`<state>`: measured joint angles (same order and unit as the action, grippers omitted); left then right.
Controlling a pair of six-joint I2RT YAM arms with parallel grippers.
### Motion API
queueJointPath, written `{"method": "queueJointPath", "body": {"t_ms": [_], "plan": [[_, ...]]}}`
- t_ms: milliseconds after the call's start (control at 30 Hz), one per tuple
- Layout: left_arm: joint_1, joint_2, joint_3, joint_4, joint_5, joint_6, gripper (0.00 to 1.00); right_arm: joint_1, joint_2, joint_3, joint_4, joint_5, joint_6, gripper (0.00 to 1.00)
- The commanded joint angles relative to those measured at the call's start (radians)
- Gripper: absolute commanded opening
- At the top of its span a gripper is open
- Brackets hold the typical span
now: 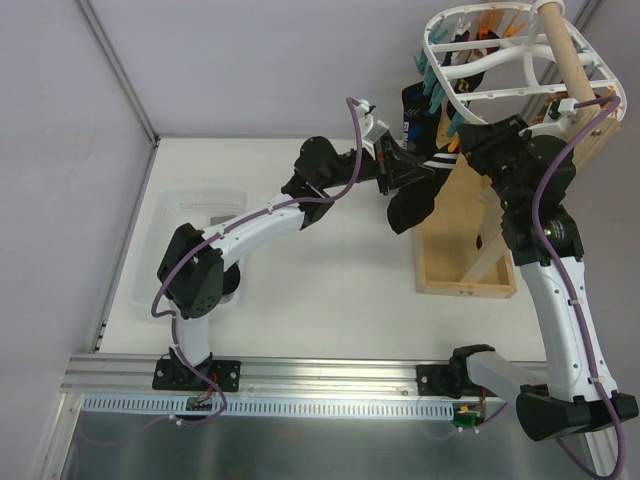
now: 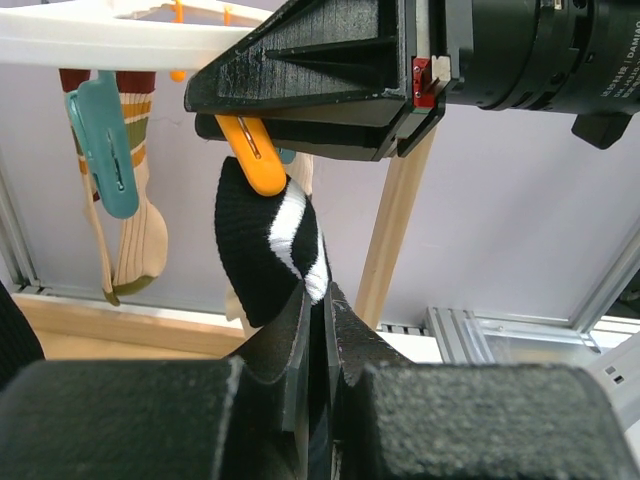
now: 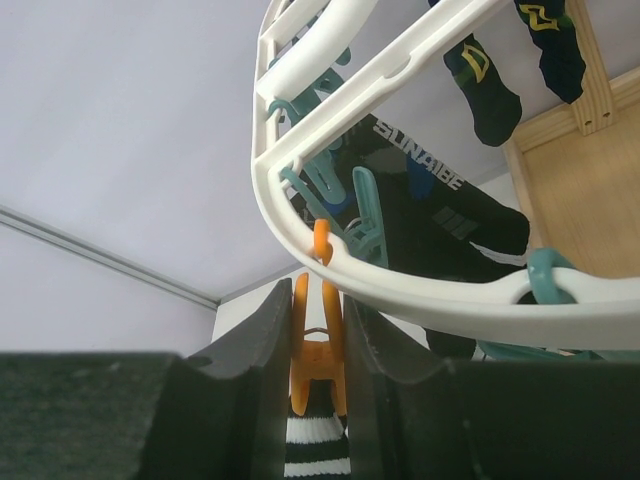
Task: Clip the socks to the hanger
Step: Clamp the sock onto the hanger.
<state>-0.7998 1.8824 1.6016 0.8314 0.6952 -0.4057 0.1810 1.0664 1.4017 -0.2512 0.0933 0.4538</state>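
My left gripper [image 1: 398,168] is shut on a black sock with white stripes [image 1: 410,205] and holds its cuff up under the white oval hanger [image 1: 497,93]. In the left wrist view the sock [image 2: 262,250] rises from my left gripper [image 2: 325,300] to the mouth of an orange peg [image 2: 255,155]. My right gripper [image 1: 458,135] is shut on that peg's handles. In the right wrist view the peg [image 3: 318,350] sits between the fingers of my right gripper [image 3: 318,330], its lower jaws astride the striped cuff [image 3: 318,455], just under the hanger rim [image 3: 420,295].
Other black socks [image 3: 440,200] and teal pegs [image 2: 105,140] hang on the hanger, with a beige striped sock [image 2: 130,235] behind. The wooden pole [image 1: 562,45] and its wooden base tray [image 1: 465,270] stand at the right. A translucent basket [image 1: 190,215] sits at the left.
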Motion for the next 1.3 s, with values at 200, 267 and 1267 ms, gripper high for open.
{"method": "queueJointPath", "body": {"t_ms": [200, 267, 1267], "plan": [[-0.013, 0.009, 0.058, 0.055, 0.040, -0.002, 0.00, -0.006, -0.014, 0.026, 0.053, -0.030, -0.027, 0.26], [-0.013, 0.011, 0.060, 0.055, 0.035, 0.001, 0.00, -0.006, -0.013, 0.028, 0.047, -0.027, -0.027, 0.37], [0.129, -0.255, -0.268, -0.228, -0.210, -0.022, 0.87, -0.006, -0.014, 0.244, -0.345, -0.072, -0.362, 1.00]]}}
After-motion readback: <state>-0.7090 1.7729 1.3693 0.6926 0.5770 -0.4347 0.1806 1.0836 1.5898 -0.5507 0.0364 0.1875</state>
